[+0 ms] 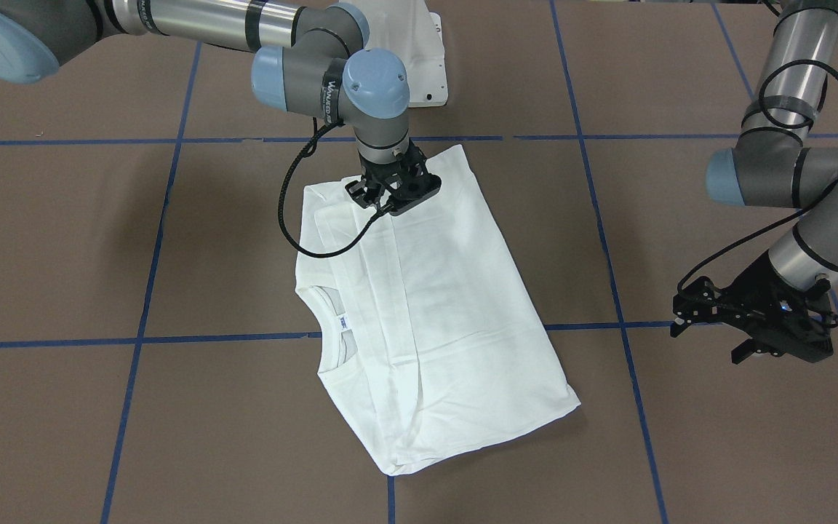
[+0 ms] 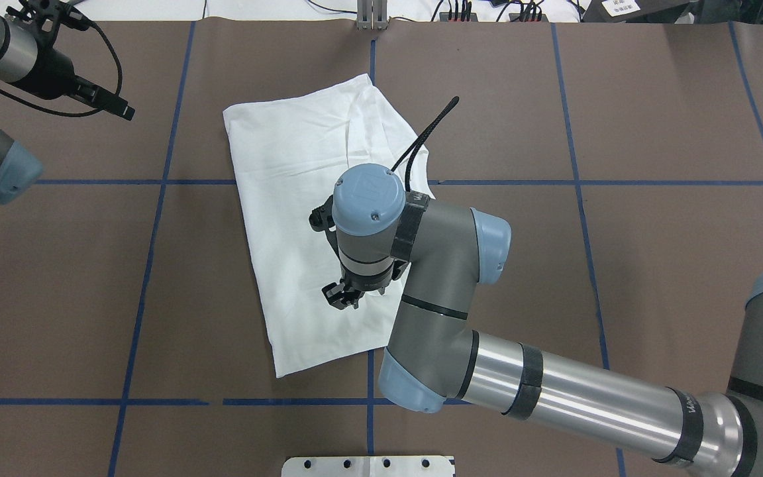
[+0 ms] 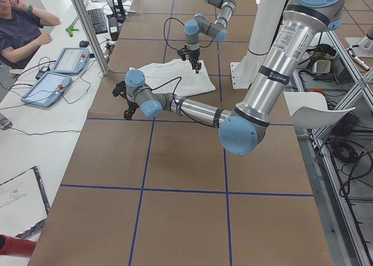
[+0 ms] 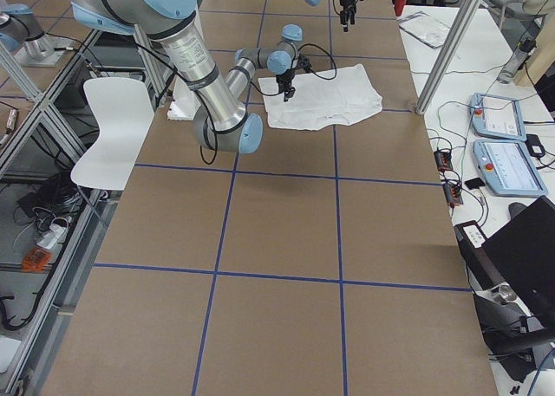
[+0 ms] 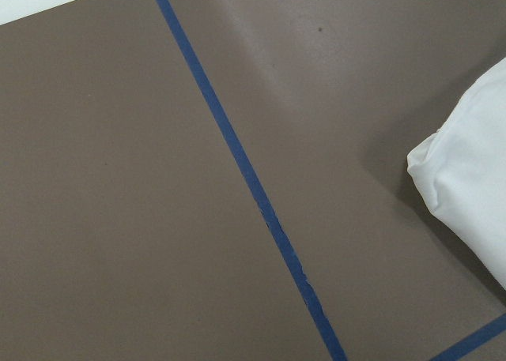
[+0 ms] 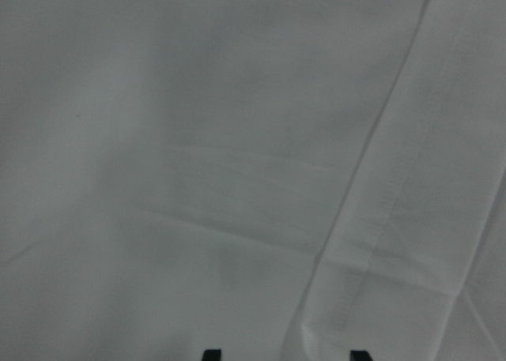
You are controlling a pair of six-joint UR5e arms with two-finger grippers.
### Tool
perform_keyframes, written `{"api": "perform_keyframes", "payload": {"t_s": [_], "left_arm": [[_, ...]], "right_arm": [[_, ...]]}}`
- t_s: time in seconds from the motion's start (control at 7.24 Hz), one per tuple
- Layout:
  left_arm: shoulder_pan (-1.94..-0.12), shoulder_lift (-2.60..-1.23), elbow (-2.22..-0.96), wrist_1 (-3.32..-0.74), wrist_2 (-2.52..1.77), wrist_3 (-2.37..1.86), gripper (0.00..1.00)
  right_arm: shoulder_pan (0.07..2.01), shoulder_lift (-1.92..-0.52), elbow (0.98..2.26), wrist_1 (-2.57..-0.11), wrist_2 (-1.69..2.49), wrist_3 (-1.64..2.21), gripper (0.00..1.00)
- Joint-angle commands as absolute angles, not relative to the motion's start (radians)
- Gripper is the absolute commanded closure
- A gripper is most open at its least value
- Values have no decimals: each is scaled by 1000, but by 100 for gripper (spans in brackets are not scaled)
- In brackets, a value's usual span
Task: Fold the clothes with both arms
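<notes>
The clothes, one white long-sleeved T-shirt (image 1: pixel 433 320), lie folded into a slanted rectangle on the brown table, collar and blue-printed label (image 1: pixel 344 322) showing at one end. My right gripper (image 1: pixel 388 195) points straight down onto the end of the shirt (image 2: pixel 289 199) nearest the white pedestal, very close to the cloth. Its wrist view is filled with white fabric (image 6: pixel 237 156) and a seam, with two black fingertips (image 6: pixel 210 355) apart at the bottom edge, so it is open. My left gripper (image 1: pixel 710 336) hangs open beside the shirt, over bare table. A folded corner of the shirt (image 5: pixel 470 195) shows in the left wrist view.
Blue tape lines (image 1: pixel 150 291) grid the brown table. The white pedestal (image 1: pixel 430 51) stands at the robot's side of the shirt. A person (image 3: pixel 20 30) sits by tablets (image 3: pixel 55 74) past the table's far edge. A white chair (image 4: pixel 113 123) stands off the table.
</notes>
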State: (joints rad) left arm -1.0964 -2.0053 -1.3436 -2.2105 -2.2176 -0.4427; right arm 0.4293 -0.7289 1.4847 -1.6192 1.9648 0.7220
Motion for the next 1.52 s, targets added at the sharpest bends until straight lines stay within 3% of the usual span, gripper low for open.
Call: {"api": "perform_keyframes", "payload": {"t_s": [0.0, 1.24, 1.38], "left_arm": [[-1097, -2005, -1344, -2210, -2218, -443, 0], [-1097, -2005, -1348, -2210, -2217, -443, 0], [-1097, -2005, -1348, -2210, -2217, -443, 0]], "right_arm": [[428, -723, 1480, -1675, 1959, 686, 57], [420, -680, 1417, -1686, 1928, 650, 59], [420, -684, 1417, -1687, 1928, 650, 63]]}}
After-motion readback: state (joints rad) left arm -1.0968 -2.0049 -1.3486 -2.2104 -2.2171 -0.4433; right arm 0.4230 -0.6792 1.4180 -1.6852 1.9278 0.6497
